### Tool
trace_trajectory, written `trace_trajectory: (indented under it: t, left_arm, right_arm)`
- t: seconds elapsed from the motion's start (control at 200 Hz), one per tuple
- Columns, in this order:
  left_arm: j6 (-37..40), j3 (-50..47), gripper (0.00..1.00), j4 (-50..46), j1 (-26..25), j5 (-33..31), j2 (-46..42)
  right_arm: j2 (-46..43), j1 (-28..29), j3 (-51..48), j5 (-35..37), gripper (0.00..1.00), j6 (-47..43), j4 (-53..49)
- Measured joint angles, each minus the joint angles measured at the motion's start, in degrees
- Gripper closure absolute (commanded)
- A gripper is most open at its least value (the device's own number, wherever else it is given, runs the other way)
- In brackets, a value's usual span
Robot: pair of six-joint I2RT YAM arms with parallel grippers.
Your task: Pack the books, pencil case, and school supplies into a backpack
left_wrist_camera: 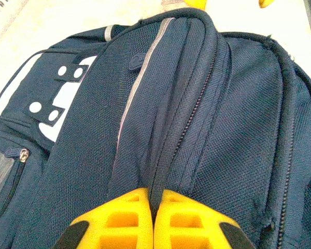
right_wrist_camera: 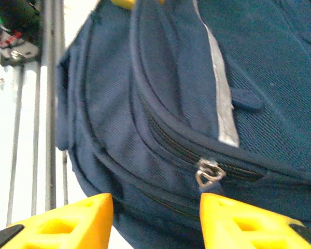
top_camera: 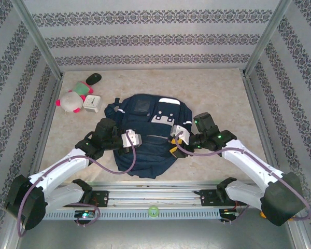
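The dark navy backpack (top_camera: 145,142) lies flat in the middle of the table, white patches toward the back. My left gripper (top_camera: 141,140) is over its left half. In the left wrist view the left gripper (left_wrist_camera: 154,194) is shut on a raised fold of the backpack (left_wrist_camera: 223,104) along a zip band. My right gripper (top_camera: 172,146) hangs at the bag's right edge. Seen from the right wrist, it (right_wrist_camera: 155,199) stands open astride the backpack (right_wrist_camera: 145,104), with a metal zipper pull (right_wrist_camera: 208,174) just above its right finger. The books, pencil case and school supplies are out of view.
At the back left sit a pink-and-white plush toy (top_camera: 70,102), a white square clock (top_camera: 92,103), a small green object (top_camera: 82,89) and a black oval object (top_camera: 94,78). A metal rail (top_camera: 155,199) runs along the near edge. Patterned walls enclose the table.
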Motion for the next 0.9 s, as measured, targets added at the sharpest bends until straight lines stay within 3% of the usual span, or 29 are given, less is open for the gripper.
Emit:
trace_trajectory:
  t: [0.28, 0.505, 0.66, 0.81, 0.9]
  left_arm:
    - [0.00, 0.00, 0.99, 0.37, 0.09, 0.26, 0.00]
    - [-0.04, 0.00, 0.99, 0.66, 0.31, 0.52, 0.11]
    - [-0.42, 0.00, 0.99, 0.81, 0.31, 0.55, 0.42]
    - [-0.59, 0.00, 0.99, 1.75, 0.31, 0.50, 1.01]
    - [-0.68, 0.00, 0.99, 2.38, 0.35, 0.48, 1.11]
  right_arm:
    - [0.09, -5.25, -0.90, -0.66, 0.47, 2.29, 4.28]
    - [5.03, -2.67, -0.83, -4.63, 0.50, 2.27, 5.29]
    - [7.21, -1.95, -0.07, -5.64, 0.59, 2.25, 3.82]
    - [6.14, -1.84, 0.37, -8.13, 0.74, 4.00, 2.93]
    - [4.39, -1.90, 0.04, -8.59, 0.76, 5.75, 3.48]
